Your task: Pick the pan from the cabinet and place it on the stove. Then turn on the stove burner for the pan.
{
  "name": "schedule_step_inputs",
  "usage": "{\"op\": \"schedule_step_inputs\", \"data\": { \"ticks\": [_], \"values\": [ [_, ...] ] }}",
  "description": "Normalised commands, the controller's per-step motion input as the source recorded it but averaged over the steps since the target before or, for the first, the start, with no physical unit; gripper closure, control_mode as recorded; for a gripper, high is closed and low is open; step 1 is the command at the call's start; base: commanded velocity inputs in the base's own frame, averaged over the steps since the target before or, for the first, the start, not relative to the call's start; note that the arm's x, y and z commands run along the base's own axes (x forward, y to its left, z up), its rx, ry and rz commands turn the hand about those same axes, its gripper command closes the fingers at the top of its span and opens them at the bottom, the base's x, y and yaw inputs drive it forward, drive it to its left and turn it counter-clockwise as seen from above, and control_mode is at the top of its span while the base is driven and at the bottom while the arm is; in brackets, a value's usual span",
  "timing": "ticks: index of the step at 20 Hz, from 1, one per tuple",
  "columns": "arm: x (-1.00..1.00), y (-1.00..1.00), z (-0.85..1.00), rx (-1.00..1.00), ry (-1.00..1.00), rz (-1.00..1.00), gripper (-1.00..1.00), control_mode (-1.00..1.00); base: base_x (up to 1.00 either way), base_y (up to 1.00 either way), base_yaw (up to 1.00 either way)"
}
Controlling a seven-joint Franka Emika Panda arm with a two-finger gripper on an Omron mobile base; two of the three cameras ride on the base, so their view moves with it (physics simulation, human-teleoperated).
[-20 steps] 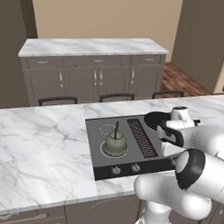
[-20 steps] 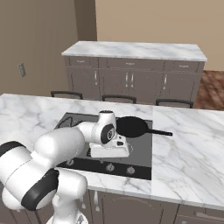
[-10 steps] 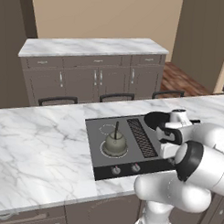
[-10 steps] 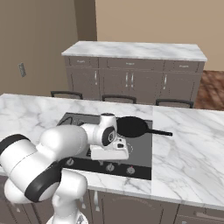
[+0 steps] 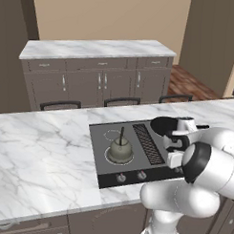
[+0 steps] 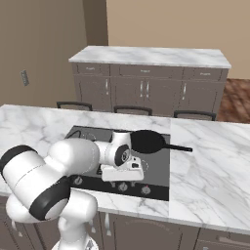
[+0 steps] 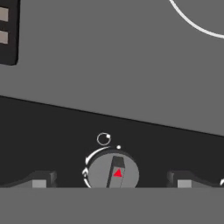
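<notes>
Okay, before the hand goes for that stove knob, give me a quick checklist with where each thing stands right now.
1. Pan on the stove: ok, at its right rear.
2. Knob between the fingers: ok, centred in the hand view.
3. Hand open: ok, fingers either side, apart from the knob.
4. This knob runs the pan's burner: cannot tell.
5. Burner on: cannot tell.
6. Pot clear of the arm: ok, front left ring.

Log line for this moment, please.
pan: on stove | gripper: open, straddling knob | burner: not yet on
</notes>
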Motion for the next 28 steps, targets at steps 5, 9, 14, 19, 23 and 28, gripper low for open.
{"op": "schedule_step_inputs", "data": {
  "ticks": [5, 9, 14, 19, 23, 28],
  "values": [
    [0.0, 0.0, -0.14, 0.0, 0.0, 0.01, -1.0, -1.0, 0.0, 0.0, 0.0],
    [0.0, 0.0, -0.11, 0.0, 0.0, 0.0, -1.0, -1.0, 0.0, 0.0, 0.0],
    [-0.01, 0.0, -0.16, 0.0, 0.0, 0.0, -1.0, -1.0, 0.0, 0.0, 0.0],
    [-0.13, 0.0, -0.16, 0.0, 0.0, 0.0, -1.0, -1.0, 0.0, 0.0, 0.0],
    [-0.22, 0.0, -0.15, 0.0, 0.0, 0.0, -1.0, -1.0, 0.0, 0.0, 0.0],
    [-0.25, 0.0, -0.12, 0.0, 0.0, 0.0, -1.0, -1.0, 0.0, 0.0, 0.0]
  ]
}}
